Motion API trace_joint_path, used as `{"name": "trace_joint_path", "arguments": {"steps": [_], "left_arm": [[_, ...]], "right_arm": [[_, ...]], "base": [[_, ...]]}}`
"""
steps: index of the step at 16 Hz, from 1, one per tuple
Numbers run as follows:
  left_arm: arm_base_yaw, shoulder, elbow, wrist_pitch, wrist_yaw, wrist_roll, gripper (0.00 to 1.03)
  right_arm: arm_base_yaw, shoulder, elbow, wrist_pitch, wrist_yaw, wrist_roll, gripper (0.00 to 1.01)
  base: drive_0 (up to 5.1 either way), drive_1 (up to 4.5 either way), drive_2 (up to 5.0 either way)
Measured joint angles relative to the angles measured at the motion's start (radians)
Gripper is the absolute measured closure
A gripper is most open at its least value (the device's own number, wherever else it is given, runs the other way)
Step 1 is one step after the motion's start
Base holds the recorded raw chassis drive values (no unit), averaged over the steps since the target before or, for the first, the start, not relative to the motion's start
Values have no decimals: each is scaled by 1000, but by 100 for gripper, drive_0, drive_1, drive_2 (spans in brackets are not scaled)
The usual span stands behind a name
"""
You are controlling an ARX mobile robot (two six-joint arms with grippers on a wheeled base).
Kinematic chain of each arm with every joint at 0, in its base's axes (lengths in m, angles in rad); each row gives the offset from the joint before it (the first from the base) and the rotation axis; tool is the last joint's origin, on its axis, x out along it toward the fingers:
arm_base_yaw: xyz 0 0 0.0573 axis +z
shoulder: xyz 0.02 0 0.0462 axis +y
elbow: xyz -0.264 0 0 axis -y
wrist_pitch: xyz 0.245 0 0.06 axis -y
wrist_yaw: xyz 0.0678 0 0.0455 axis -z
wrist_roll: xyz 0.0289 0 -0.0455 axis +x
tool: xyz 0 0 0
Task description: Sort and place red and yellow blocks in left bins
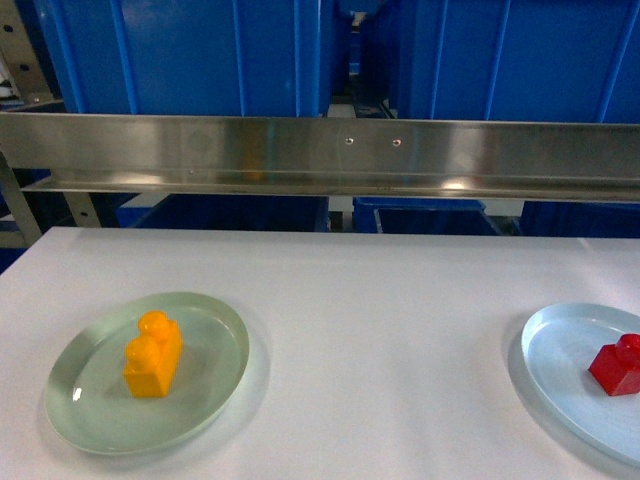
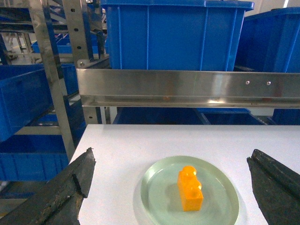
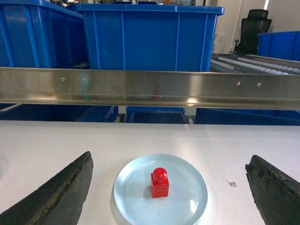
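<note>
- We found the orange-yellow two-stud block [image 1: 153, 355] standing upright inside a round greenish translucent plate [image 1: 90, 420] on the left part of the white table [image 1: 380, 330].
- We found the smaller red block [image 1: 616, 365] upright on a pale blue translucent plate [image 1: 560, 350] at the right edge of the head view, well apart from the yellow one.
- We saw the left gripper [image 2: 173, 187] only in its own wrist view: both dark fingers [image 2: 70, 185] stood spread wide, held nothing, and framed the green plate and yellow block from each side without touching them.
- We saw the right gripper [image 3: 168, 187] likewise in its wrist view: its fingers [image 3: 65, 187] stood wide apart and empty, with the blue plate and red block between them in the frame.
- We noted neither gripper in the head view.
- We recorded a brushed steel rail [image 1: 320, 155] running across behind the table edge.
- We recorded the large blue bins beyond that rail: one at the left [image 1: 190, 55] and one at the right [image 1: 520, 60], with further blue tubs on the level below.
- We observed both blocks outside the bins.
</note>
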Motion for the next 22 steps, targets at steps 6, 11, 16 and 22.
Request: {"name": "trace_joint_path", "arguments": {"steps": [6, 11, 16, 22], "left_arm": [[0, 0, 0, 0, 0, 0, 5], [0, 0, 0, 0, 0, 0, 5], [-10, 8, 0, 22, -10, 5, 5], [129, 383, 0, 404, 151, 4, 5]], "right_arm": [[0, 0, 0, 0, 0, 0, 3], [0, 0, 0, 0, 0, 0, 3], [0, 0, 0, 0, 0, 0, 3], [-158, 364, 13, 343, -133, -4, 3]], "base": [[0, 0, 0], [0, 0, 0], [0, 0, 0], [0, 0, 0]]}}
